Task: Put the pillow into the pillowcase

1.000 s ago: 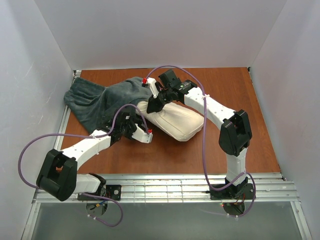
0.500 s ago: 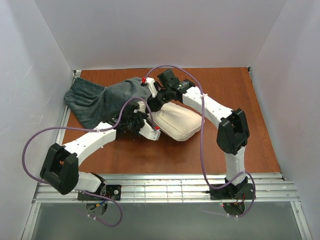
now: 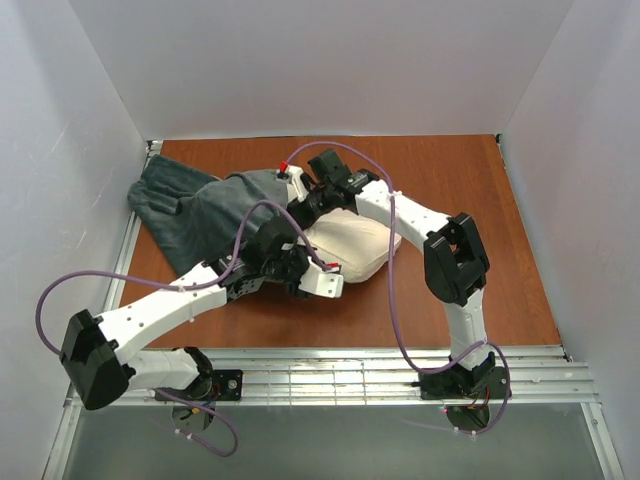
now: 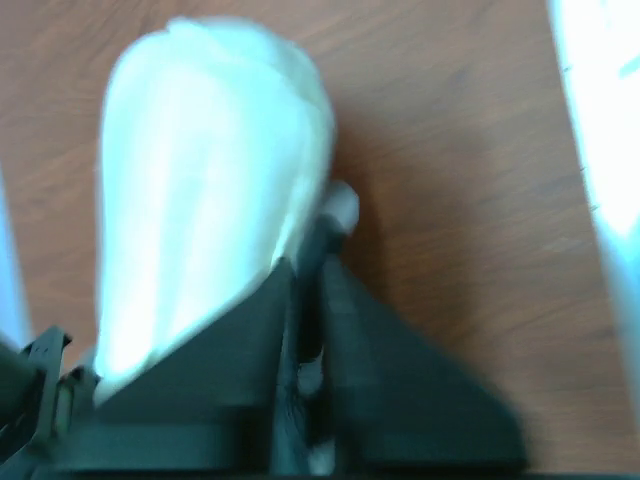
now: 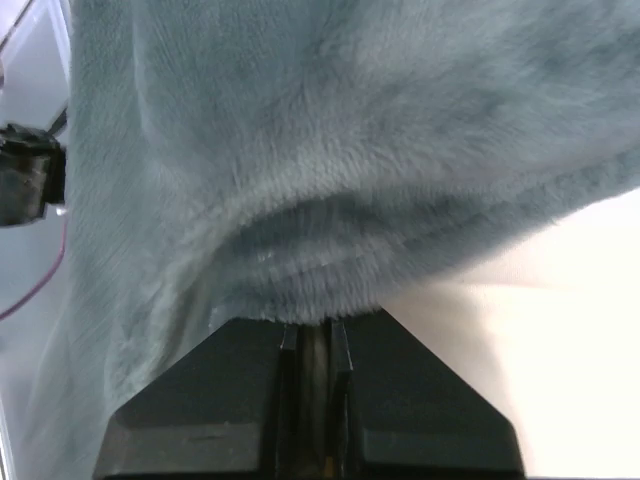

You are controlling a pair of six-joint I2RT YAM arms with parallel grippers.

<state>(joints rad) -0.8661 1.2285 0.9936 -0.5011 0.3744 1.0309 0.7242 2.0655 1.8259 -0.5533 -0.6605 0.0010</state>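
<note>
The cream pillow (image 3: 362,245) lies mid-table, its left end under the rim of the dark grey-teal pillowcase (image 3: 195,210). My right gripper (image 3: 298,203) is shut on that rim and holds it up over the pillow's end. In the right wrist view the plush pillowcase (image 5: 350,150) runs into my shut jaws (image 5: 313,325), with the pillow (image 5: 560,340) below right. My left gripper (image 3: 333,283) is at the pillow's near edge. In the blurred left wrist view its jaws (image 4: 312,258) stand nearly together with a pale bit of fabric pinched at the tips; the pillow (image 4: 200,170) bulges on the left.
The brown wooden table (image 3: 470,200) is enclosed by white walls at the back and both sides. A metal rail (image 3: 330,375) runs along the near edge by the arm bases. Purple cables loop over both arms.
My left gripper has slid right along the pillow's near edge. My right gripper has pulled the pillowcase rim slightly left and forward. More of the pillow's left end is covered.
</note>
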